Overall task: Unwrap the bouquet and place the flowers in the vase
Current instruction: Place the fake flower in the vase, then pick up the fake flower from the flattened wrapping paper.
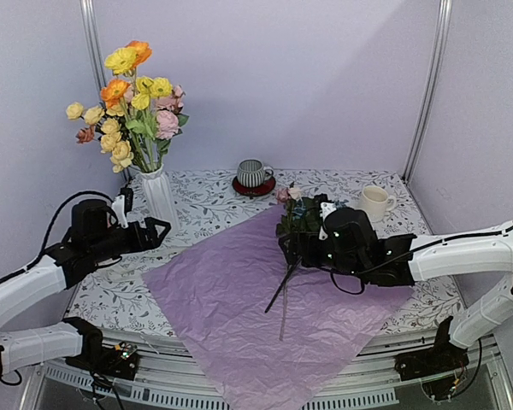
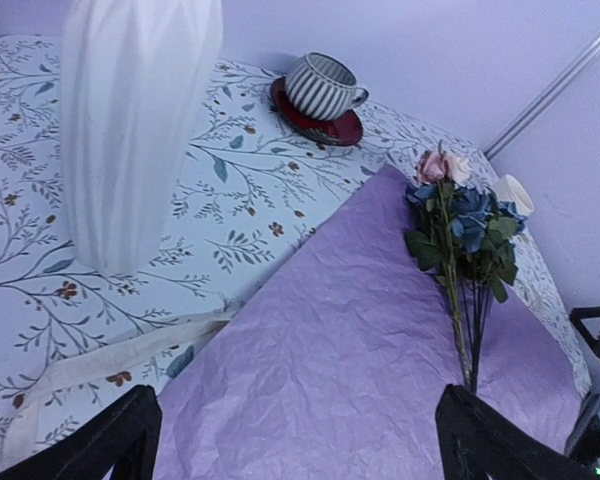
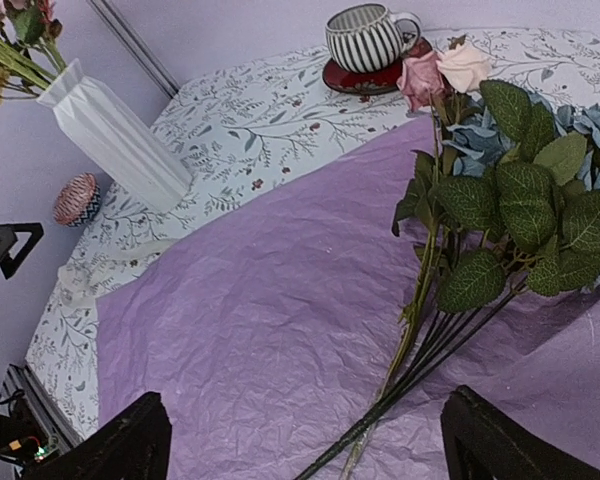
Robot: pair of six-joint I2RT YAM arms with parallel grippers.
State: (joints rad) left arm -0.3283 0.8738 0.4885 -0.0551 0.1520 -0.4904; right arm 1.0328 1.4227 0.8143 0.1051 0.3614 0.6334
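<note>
The left hand (image 1: 156, 231) and right hand (image 1: 292, 246) gape empty. The right should next clasp the flowers (image 1: 299, 215) lying on the paper (image 1: 231, 299).

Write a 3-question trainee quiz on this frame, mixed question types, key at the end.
1. True or false: the white vase is empty.
2. The striped mug stands on: A) a blue plate, B) a red saucer, C) a wooden tray.
3. Fill in: the blue roses lie on the ____.

Key
1. False. It holds yellow and orange blooms.
2. B.
3. The purple tissue paper, spread flat on the table.
</note>
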